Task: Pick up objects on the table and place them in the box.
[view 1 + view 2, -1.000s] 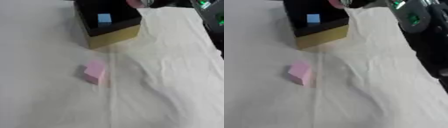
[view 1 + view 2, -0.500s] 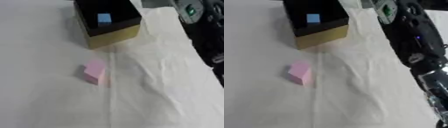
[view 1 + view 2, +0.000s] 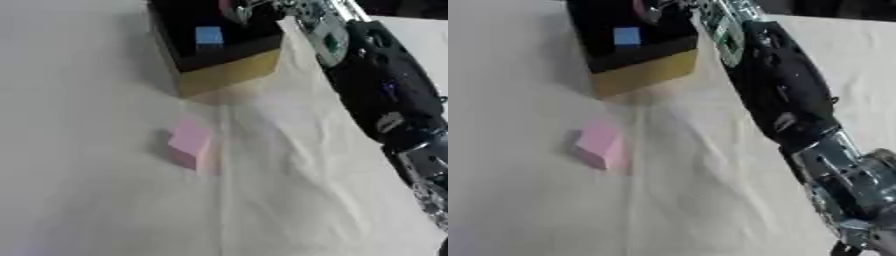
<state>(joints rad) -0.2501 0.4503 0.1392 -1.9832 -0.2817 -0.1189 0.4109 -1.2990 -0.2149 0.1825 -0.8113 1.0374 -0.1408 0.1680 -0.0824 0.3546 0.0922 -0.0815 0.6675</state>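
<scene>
Pink and blocky, a small foam-like cube lies on the white cloth, near the front of the box but apart from it. Black inside with a yellow front wall, the box holds a blue cube. Over its far edge, the right hand seems to carry nothing, though its fingers are too blurred to tell how they stand

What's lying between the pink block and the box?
Nothing: between the pink block and the box only bare white cloth shows, in both eye views.
</scene>
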